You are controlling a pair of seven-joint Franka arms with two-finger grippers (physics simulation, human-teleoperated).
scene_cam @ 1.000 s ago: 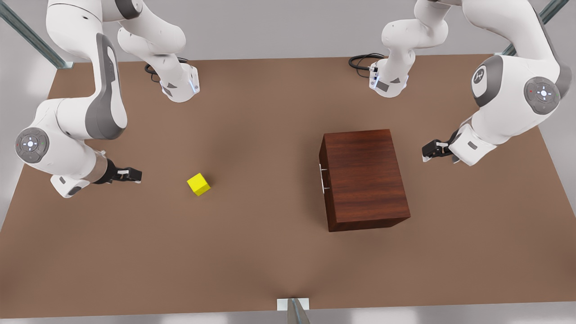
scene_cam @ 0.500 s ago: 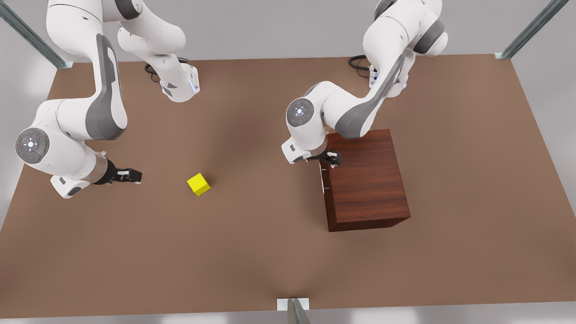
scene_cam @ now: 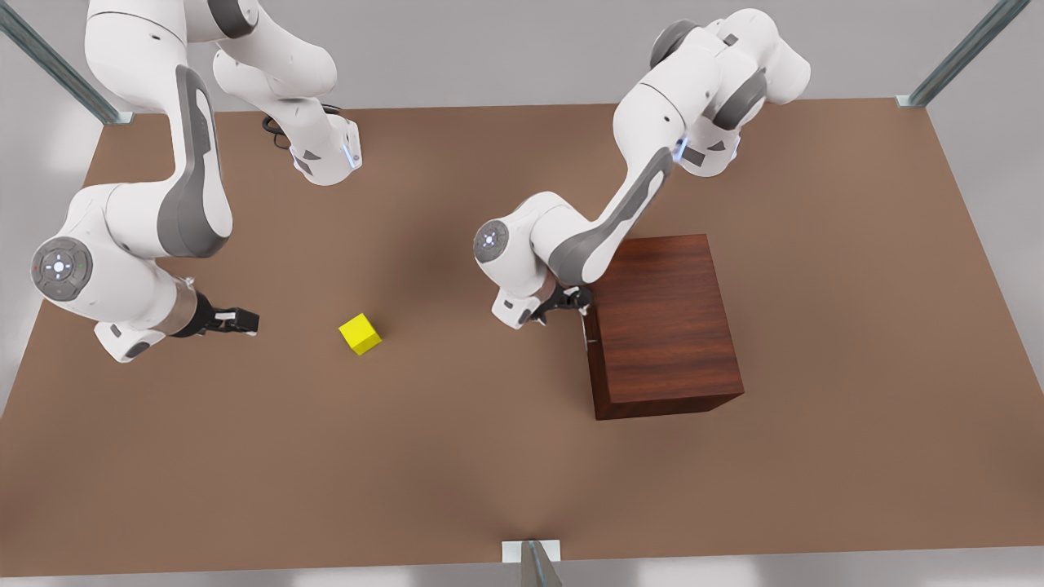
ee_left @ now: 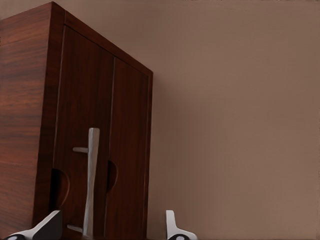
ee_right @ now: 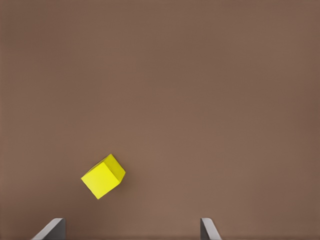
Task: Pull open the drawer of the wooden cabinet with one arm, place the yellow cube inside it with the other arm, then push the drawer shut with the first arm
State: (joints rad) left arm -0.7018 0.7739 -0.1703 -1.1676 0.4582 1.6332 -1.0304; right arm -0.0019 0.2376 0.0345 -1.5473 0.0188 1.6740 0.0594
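Right gripper (scene_cam: 245, 319): sitting at the front view's left, high over the table (scene_cam: 457, 473), pointing toward the yellow cube (scene_cam: 360, 334) but staying well apart from it; its fingers (ee_right: 52, 230) are standing wide apart with nothing between them, as the right wrist view is showing.
Yellow cube: resting on the table between the two grippers, nearer the right one; the right wrist view is showing it turned corner-on to the fingers.
Left gripper (scene_cam: 576, 303): hanging just beside the front panel of the wooden cabinet (scene_cam: 665, 326), at the handle (scene_cam: 585, 329); the front view is leaving its finger gap unclear, while the left wrist view is showing the fingers (ee_left: 172, 227) spread wide, with the handle (ee_left: 91, 180) lying between them and not gripped.
Drawer (ee_left: 102, 150): sitting closed, flush in the cabinet front; its face is pointing toward the front view's left.
Handle: a thin silver bar, its long axis running along the drawer face, toward and away from the front camera.
Wooden cabinet: standing on the table at the front view's right of centre, flat top up.
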